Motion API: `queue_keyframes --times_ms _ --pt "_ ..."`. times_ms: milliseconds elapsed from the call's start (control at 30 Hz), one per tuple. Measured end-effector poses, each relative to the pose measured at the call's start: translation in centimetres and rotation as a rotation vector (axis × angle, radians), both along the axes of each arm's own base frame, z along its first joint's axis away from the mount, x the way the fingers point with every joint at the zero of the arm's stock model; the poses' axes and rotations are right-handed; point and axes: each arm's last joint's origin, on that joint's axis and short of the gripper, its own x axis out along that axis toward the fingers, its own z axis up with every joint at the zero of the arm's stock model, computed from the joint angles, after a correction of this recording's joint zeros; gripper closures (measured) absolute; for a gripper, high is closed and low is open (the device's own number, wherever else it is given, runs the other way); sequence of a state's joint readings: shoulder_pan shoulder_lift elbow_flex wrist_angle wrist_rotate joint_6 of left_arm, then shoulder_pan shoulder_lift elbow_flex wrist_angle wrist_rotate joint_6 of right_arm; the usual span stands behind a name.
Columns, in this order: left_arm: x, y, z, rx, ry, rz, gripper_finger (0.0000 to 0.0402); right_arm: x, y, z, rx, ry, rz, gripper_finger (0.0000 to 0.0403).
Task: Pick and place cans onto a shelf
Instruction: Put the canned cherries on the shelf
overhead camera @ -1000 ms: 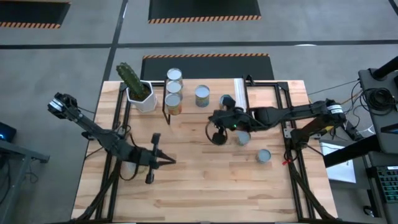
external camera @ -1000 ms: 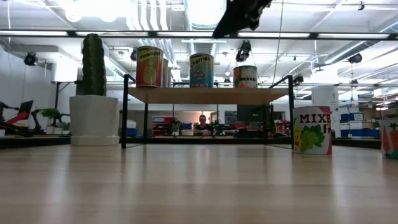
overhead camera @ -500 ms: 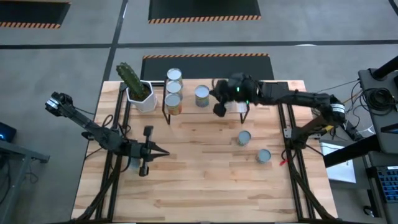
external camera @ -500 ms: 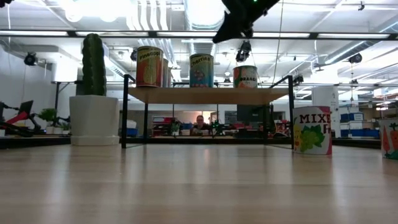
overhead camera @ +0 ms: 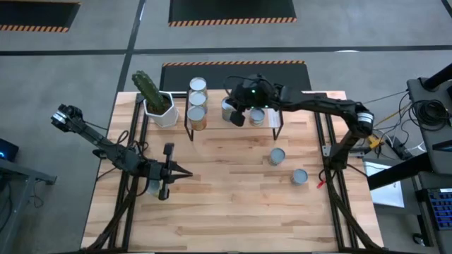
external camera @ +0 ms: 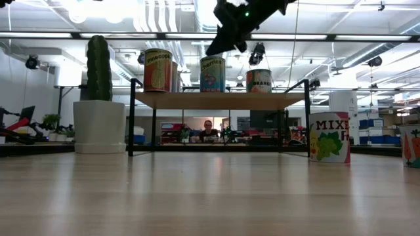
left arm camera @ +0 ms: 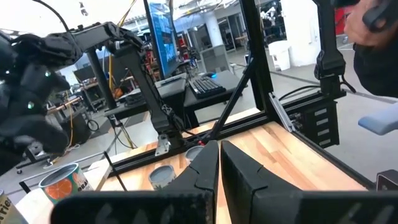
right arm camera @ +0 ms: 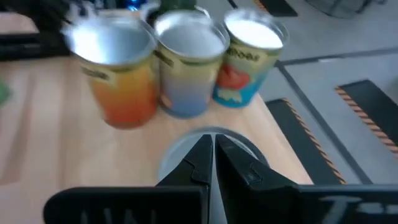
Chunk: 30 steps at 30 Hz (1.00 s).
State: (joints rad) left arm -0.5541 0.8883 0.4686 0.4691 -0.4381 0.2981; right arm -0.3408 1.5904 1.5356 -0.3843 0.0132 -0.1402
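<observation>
We observe the right gripper (overhead camera: 235,117) with its fingers pressed together and holding nothing, hovering above the shelf (external camera: 220,99) directly over one can (right arm camera: 208,149). Three further cans (right arm camera: 186,65) stand close at its nine o'clock. On the table (overhead camera: 233,204), two cans (overhead camera: 277,156) remain at five o'clock of the shelf. We judge that any low travel here risks toppling the tightly grouped tins. The left gripper (overhead camera: 185,173), also closed and empty, waits at eight o'clock.
</observation>
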Motion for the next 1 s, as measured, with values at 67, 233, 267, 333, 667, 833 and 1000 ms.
queue_keyframes --times_ms 67,233,267,333,667,833,1000 --pt "0.0 0.0 0.0 -0.004 0.002 0.000 0.0402 0.2 -0.2 -0.7 -0.011 0.037 -0.038 0.0394" --pt "0.0 0.0 -0.1 -0.011 0.012 -0.001 0.0401 0.3 -0.3 -1.4 -0.007 0.081 -0.055 0.0394" --pt "0.0 0.0 -0.1 -0.010 0.015 -0.001 0.0402 0.3 -0.3 -1.4 -0.008 0.083 -0.053 0.0394" --pt "0.0 0.0 -0.2 -0.010 0.016 -0.001 0.0401 0.4 -0.1 -1.4 -0.007 0.084 -0.046 0.0394" --pt "0.0 0.0 -0.1 -0.021 0.015 -0.001 0.0402 1.0 1.5 -1.6 0.046 0.072 0.020 0.0394" --pt "0.0 0.0 -0.1 -0.021 0.015 -0.001 0.0402 1.2 2.1 -1.6 0.035 0.081 0.043 0.0394" --pt "0.0 0.0 -0.1 -0.021 0.015 -0.001 0.0402 1.3 2.2 -1.6 0.010 0.081 0.061 0.0394"
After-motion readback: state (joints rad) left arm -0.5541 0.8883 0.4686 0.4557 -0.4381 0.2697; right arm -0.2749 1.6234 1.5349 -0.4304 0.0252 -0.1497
